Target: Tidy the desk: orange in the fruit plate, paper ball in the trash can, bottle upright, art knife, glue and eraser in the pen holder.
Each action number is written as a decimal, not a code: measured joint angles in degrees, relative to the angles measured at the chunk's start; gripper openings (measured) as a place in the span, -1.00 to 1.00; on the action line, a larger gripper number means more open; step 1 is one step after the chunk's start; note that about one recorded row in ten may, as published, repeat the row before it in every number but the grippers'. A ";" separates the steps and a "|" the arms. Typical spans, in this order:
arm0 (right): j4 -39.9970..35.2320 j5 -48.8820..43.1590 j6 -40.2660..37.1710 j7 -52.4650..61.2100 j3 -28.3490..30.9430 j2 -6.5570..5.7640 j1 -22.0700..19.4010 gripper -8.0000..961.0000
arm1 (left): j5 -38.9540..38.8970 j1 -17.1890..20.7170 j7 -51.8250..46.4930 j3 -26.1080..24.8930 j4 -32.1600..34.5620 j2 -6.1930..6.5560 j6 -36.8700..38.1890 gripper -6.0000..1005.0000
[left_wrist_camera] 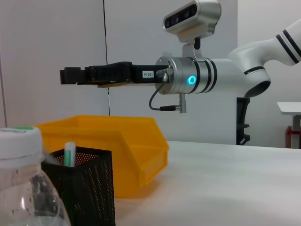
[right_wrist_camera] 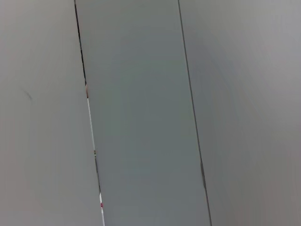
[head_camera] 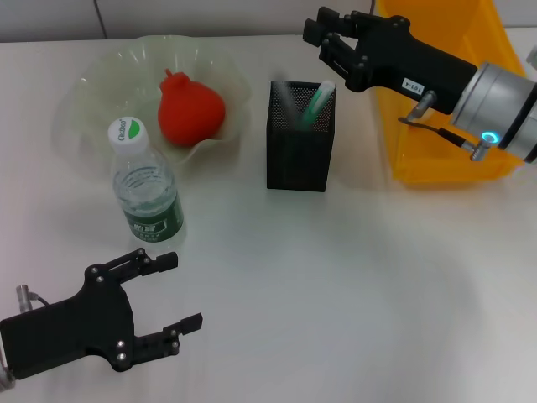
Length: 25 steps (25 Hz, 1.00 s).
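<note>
Hovering spread-fingered at seven o'clock of the upright bottle (head_camera: 147,186), the left gripper (head_camera: 172,292) grasps nothing; the right gripper (head_camera: 323,38), fingers apparently together, hangs at one o'clock of the pen holder (head_camera: 299,151).

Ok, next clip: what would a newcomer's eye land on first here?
The red-orange pomegranate sitting in the pale-green fruit plate at the back left, and the bright yellow trash can at the back right. The right hand hangs in the air between the trash can and the black pen holder. The bottle stands upright just ahead of the open left hand.
</note>
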 joint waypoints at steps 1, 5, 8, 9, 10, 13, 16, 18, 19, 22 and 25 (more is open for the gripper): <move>-0.65 0.02 -1.15 0.02 0.00 -0.01 -0.95 -0.67 | 0.00 0.04 0.00 -0.02 0.05 0.00 0.00 0.56; -2.45 0.04 -4.91 0.54 0.24 -0.23 -3.52 -0.55 | 0.00 0.19 0.00 -0.12 0.09 0.01 0.06 0.56; -5.22 0.05 -9.18 1.56 0.43 -0.34 -7.13 -0.50 | 0.00 0.30 0.00 -0.18 0.22 0.07 0.14 0.56; -6.34 0.01 -10.99 1.87 0.44 -0.43 -8.71 -0.49 | -0.01 0.32 0.00 -0.18 0.24 0.07 0.18 0.56; -7.42 -0.26 -12.95 2.08 0.44 -0.58 -10.50 -0.48 | 0.00 0.38 0.00 -0.18 0.26 0.08 0.22 0.56; -10.73 -3.53 -18.32 2.65 0.53 -1.52 -16.31 -0.45 | 0.00 0.42 -0.01 -0.10 0.26 0.13 0.30 0.56; -14.19 -13.57 -23.70 4.09 1.52 -3.38 -22.57 -0.43 | -0.01 0.47 -0.06 0.03 0.26 0.23 0.57 0.56; -14.49 -17.88 -25.45 4.08 2.18 -3.71 -23.30 -0.41 | -0.01 0.51 -0.15 0.06 0.26 0.34 0.97 0.56; -14.40 -25.65 -28.44 3.83 4.10 -3.70 -23.69 -0.40 | 0.00 0.53 -0.30 0.09 0.25 0.43 1.45 0.56; -14.12 -32.95 -29.52 2.98 6.80 -2.20 -23.65 -0.17 | 0.52 0.44 -0.53 0.07 0.25 0.59 2.24 0.56; -14.04 -35.55 -29.33 1.65 7.80 -1.02 -23.49 0.05 | 1.71 0.22 -0.57 -0.07 0.25 0.53 2.48 0.56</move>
